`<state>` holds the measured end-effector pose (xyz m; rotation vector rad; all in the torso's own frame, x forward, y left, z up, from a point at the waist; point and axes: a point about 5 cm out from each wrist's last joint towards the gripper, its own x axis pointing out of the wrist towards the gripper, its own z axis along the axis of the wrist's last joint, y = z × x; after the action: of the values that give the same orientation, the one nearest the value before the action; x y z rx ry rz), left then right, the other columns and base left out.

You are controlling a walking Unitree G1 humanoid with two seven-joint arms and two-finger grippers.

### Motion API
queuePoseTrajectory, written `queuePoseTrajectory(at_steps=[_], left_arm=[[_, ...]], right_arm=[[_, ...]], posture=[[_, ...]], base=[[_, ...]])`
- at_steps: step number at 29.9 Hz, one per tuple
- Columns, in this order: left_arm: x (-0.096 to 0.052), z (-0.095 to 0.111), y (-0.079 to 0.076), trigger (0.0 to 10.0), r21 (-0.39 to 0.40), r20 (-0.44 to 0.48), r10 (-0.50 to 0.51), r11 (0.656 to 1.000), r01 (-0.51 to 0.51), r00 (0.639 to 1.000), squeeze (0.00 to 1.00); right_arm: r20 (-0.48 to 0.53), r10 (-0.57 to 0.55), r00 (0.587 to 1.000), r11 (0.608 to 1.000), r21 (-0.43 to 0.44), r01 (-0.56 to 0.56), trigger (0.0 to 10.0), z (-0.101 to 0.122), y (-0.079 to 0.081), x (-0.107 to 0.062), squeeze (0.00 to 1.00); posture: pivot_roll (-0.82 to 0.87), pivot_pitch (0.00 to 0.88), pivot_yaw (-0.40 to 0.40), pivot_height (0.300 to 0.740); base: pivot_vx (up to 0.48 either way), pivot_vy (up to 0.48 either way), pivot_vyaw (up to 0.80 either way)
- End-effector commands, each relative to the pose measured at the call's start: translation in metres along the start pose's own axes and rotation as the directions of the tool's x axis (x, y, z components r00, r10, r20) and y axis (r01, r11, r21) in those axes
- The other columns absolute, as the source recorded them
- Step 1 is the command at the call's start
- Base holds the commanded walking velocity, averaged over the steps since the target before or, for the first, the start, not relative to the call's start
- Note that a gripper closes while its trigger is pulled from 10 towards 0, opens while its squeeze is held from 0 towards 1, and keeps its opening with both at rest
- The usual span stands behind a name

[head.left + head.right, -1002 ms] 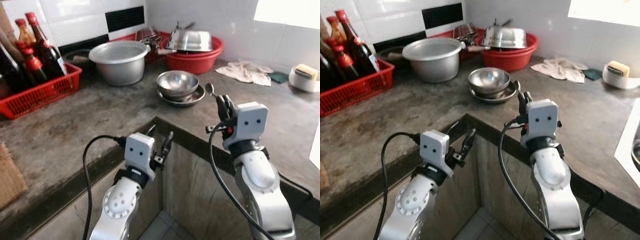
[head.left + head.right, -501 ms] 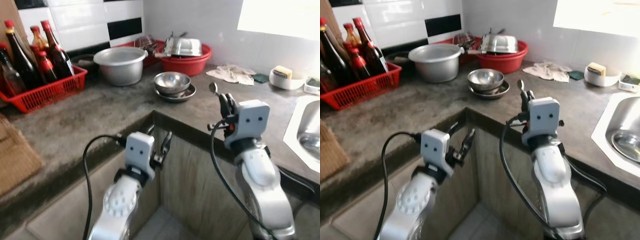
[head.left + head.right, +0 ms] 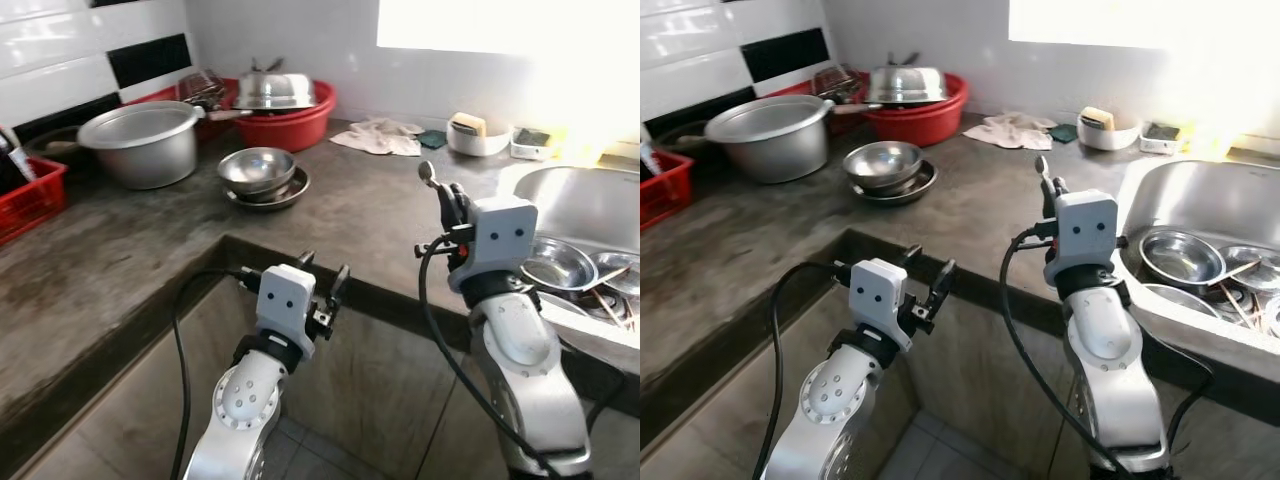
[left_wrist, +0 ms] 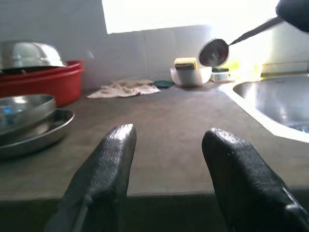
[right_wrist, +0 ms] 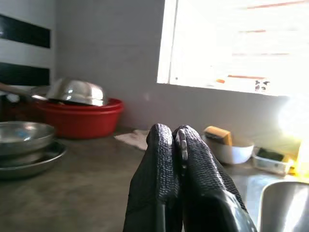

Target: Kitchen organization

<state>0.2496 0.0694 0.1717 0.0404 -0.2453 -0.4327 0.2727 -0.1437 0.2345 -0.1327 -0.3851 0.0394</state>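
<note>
The robot stands at the inner corner of a grey stone tabletop [image 3: 140, 250], with its right gripper [image 3: 447, 208] raised above the edge and clenched on a small steel spoon [image 3: 427, 176], the bowl of which points upward. The likely step is carrying the spoon to the steel sink [image 3: 570, 190] on the robot's right, where steel bowls and cutlery already lie. To do it well, the arm should keep the spoon upright, swing across above the sink rim, and lower it well inside before letting go, so it does not clatter against the bowls. The spoon is short, shiny and thin-handled; its handle is pinched between the black fingers [image 5: 166, 159], so it may slip if tilted. The left gripper [image 3: 322, 285] hangs lower, just in front of the tabletop edge, its fingers parted and holding nothing. Further back sit stacked steel bowls [image 3: 260, 172], a large aluminium pot [image 3: 140, 140], a red basin [image 3: 285, 112] and a crumpled cloth [image 3: 378, 135].
</note>
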Motion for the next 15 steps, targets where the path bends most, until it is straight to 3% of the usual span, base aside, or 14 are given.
queuePoseTrajectory(at_steps=[1,6,15], left_arm=[[-0.0012,-0.0023,0.0059,10.0,0.018,-0.014,0.025,1.000,-0.025,1.000,0.00],[-0.0014,-0.0008,0.0054,10.0,0.033,-0.002,0.019,0.999,-0.019,1.000,0.00],[0.0001,-0.0037,0.0073,10.0,0.017,-0.026,0.040,0.999,-0.040,0.999,0.00]], right_arm=[[0.012,0.012,1.000,1.000,0.008,-0.012,0.0,0.0032,0.0051,0.0013,0.00],[0.010,0.014,1.000,1.000,0.007,-0.014,0.0,0.0032,0.0054,0.0019,0.00],[0.004,0.012,1.000,1.000,0.007,-0.012,0.0,0.0030,0.0056,0.0028,0.00]], posture=[[0.07,0.018,0.019,0.740],[0.07,0.020,0.017,0.740],[0.07,0.017,0.016,0.740]], base=[[0.000,0.000,-0.80],[0.000,0.000,-0.80],[0.238,-0.350,-0.80]])
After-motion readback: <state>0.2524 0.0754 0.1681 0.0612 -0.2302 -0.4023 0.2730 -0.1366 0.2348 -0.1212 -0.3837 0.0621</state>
